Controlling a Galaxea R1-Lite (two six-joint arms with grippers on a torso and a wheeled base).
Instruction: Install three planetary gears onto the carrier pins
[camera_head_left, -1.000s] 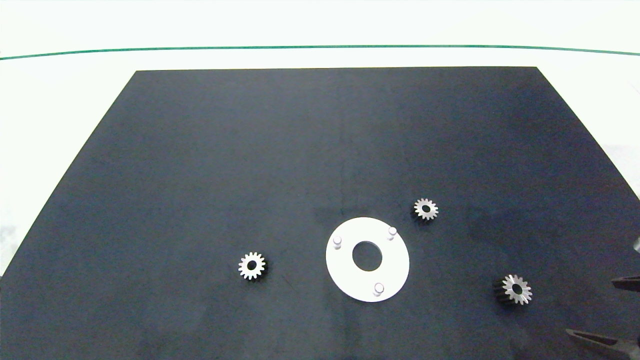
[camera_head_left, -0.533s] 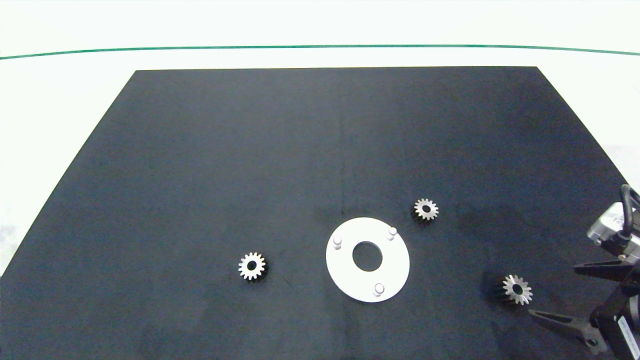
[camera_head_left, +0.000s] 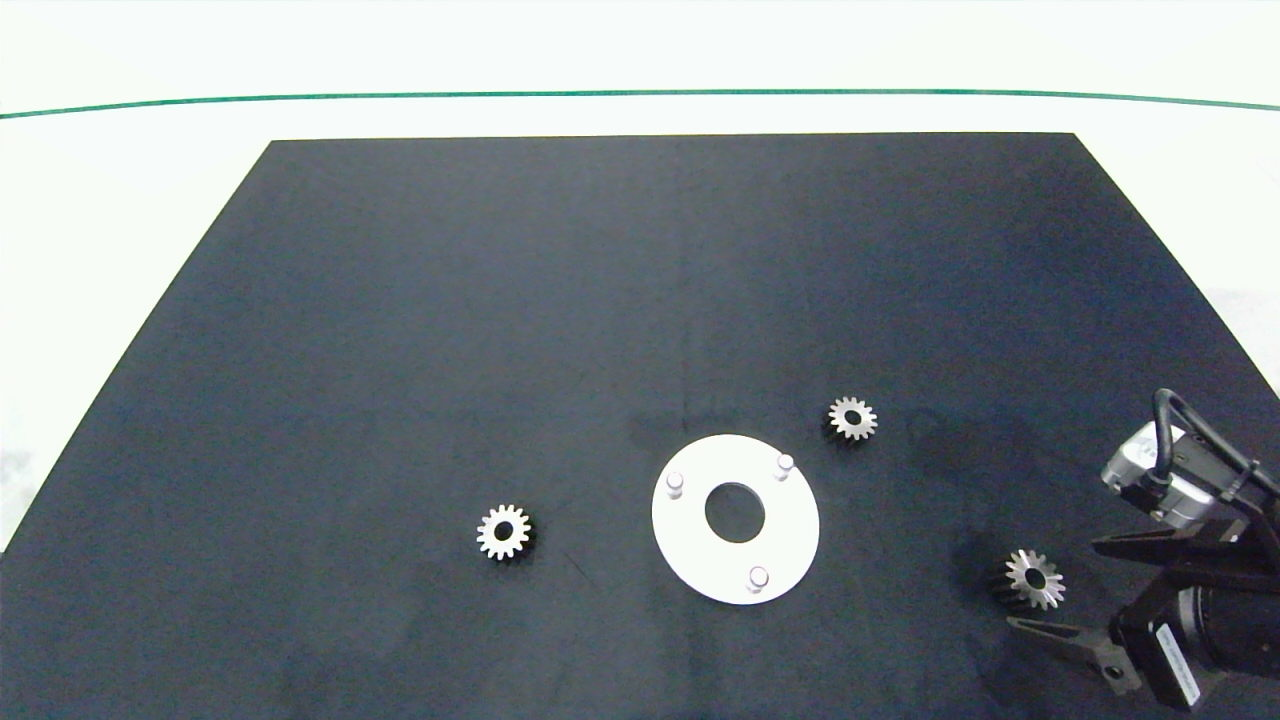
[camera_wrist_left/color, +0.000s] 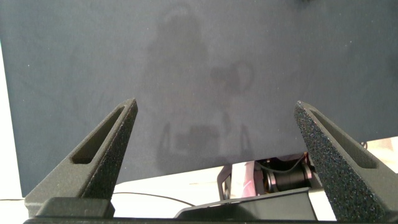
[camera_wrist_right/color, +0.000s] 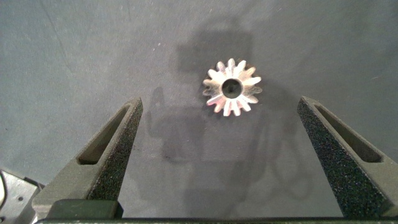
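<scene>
With jaws spread, the right claw (camera_head_left: 1075, 590) is positioned before the first gear (camera_wrist_right/color: 231, 88), which lies ahead between its fingers; advance, lowering and closure are required next.

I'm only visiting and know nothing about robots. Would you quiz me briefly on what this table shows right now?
1. How many gears lie on the black mat?
2. True or false: one gear already sits on a peg of the white disc.
3. Which gear is the right gripper closest to: A, left gear; B, gear by the disc's far edge; C, right gear?

Key: 1. three. 2. false, all three pegs are bare. 3. C; its fingers are open, either side of that gear.
</scene>
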